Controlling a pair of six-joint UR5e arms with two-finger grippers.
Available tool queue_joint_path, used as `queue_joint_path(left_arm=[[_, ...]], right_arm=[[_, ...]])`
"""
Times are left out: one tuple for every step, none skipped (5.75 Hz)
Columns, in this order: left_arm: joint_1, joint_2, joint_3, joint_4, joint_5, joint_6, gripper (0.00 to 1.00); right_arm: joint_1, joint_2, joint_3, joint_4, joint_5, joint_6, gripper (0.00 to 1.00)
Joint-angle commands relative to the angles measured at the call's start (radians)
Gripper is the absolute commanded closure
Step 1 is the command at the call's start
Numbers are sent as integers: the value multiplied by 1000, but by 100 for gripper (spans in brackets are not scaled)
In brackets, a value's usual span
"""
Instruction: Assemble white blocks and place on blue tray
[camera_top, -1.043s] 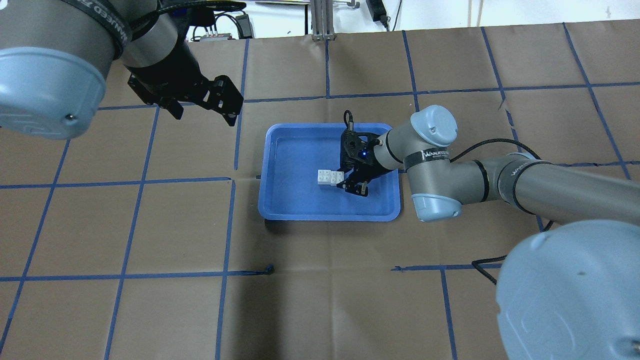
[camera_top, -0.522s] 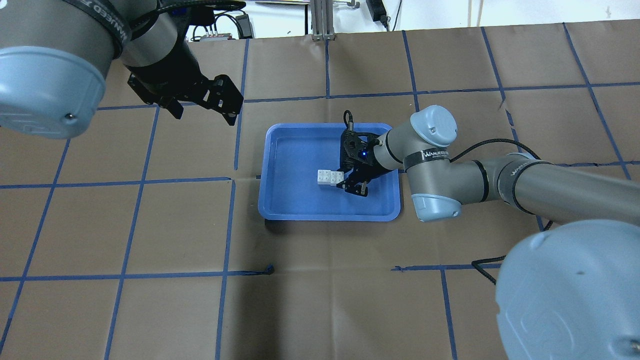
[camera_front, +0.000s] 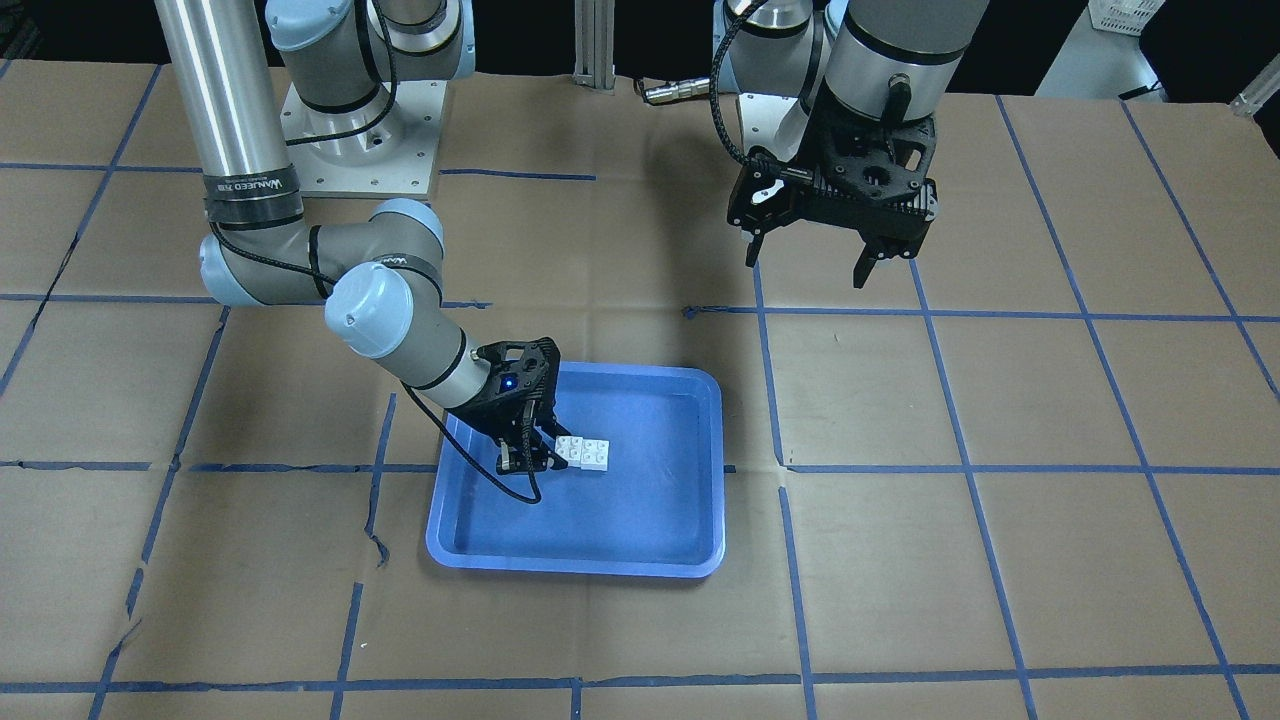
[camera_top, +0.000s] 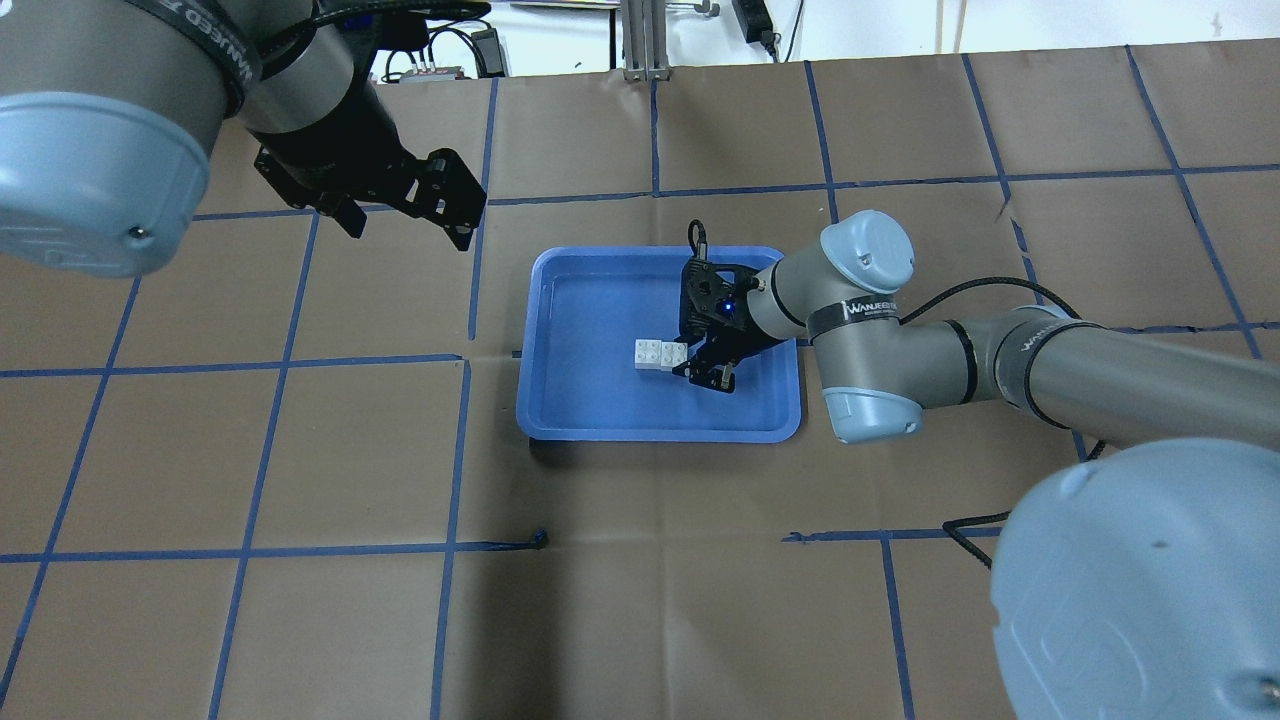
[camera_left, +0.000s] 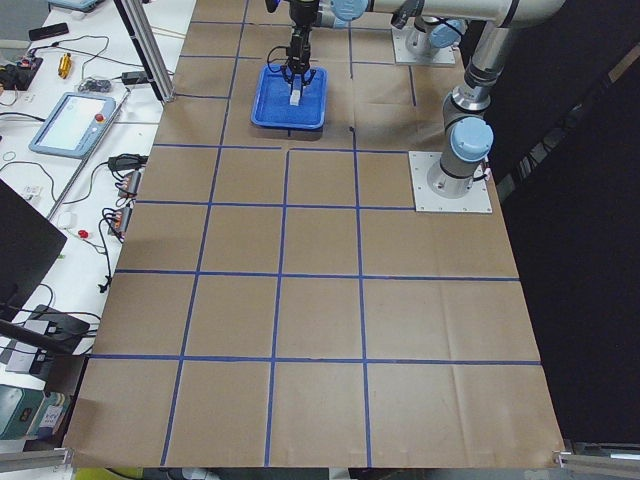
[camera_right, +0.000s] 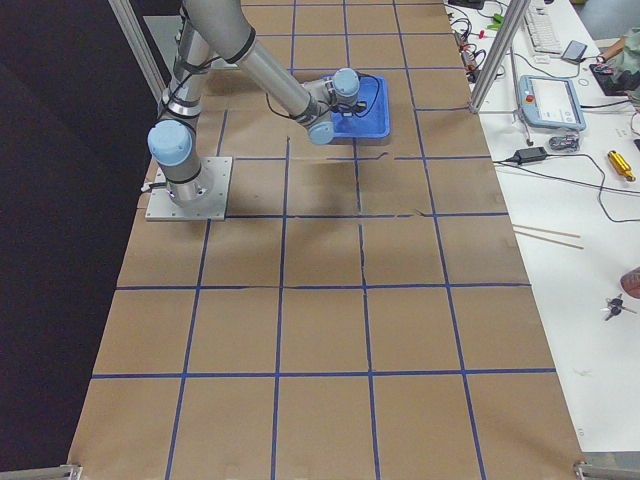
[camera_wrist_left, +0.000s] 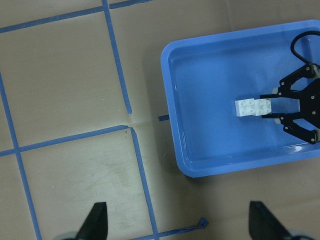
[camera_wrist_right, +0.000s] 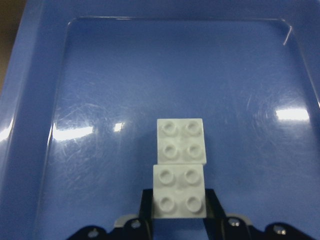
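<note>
Two white blocks lie on the floor of the blue tray (camera_top: 560, 425), pressed together in a row. My right gripper (camera_top: 682, 358) reaches low into the tray and is shut on the nearer white block (camera_wrist_right: 179, 192), one finger on each side. The other white block (camera_wrist_right: 181, 141) sticks out beyond the fingertips. The pair also shows in the front view (camera_front: 585, 451) and in the left wrist view (camera_wrist_left: 253, 107). My left gripper (camera_top: 406, 232) is open and empty, high above the table, left of and behind the tray.
Brown paper with a blue tape grid (camera_top: 450, 450) covers the table. A black cable (camera_top: 985, 290) runs along my right arm. A loose curl of tape (camera_top: 540, 538) lies in front of the tray.
</note>
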Motion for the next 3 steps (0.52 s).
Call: queue_joint_path(left_arm=[[2,-1,0,2,1,9,1],[8,-1,-2,0,1,9,1],[18,-1,-2,0,-4,9,1]], right_arm=[[0,1,-7,-1,0,5,86],[0,1,-16,1,0,14,86],[0,4,-16,1,0,14,86]])
